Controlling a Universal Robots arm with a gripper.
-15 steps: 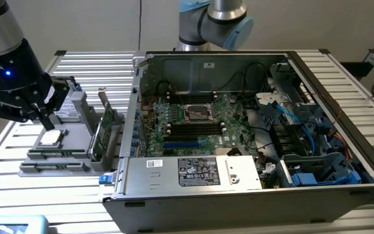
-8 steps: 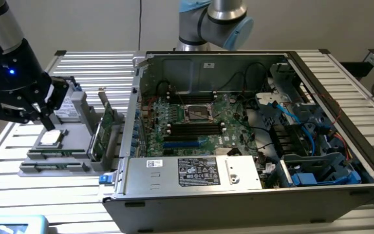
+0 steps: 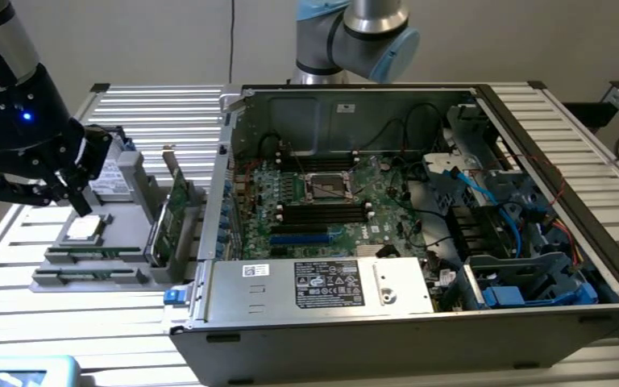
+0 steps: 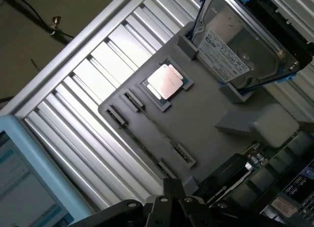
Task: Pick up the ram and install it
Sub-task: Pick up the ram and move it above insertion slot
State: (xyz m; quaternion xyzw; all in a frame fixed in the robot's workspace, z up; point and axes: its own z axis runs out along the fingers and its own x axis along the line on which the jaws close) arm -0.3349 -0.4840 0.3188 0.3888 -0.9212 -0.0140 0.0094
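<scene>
No wording can be read. The hard drive (image 4: 252, 47) carries a white label (image 4: 223, 52) whose print is too fine to make out. The power supply (image 3: 229, 297) bears a dark label (image 3: 329, 285) of tiny, illegible marks.

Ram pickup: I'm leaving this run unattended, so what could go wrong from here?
1. The shut gripper hangs near the CPU, not at the ram; coming down there could strike the chip.
2. The ram sits edge-up in the holder, a thin target; an off-centre grip might tilt it.
3. The card stands between ram and case; a low carry could clip it.
</scene>
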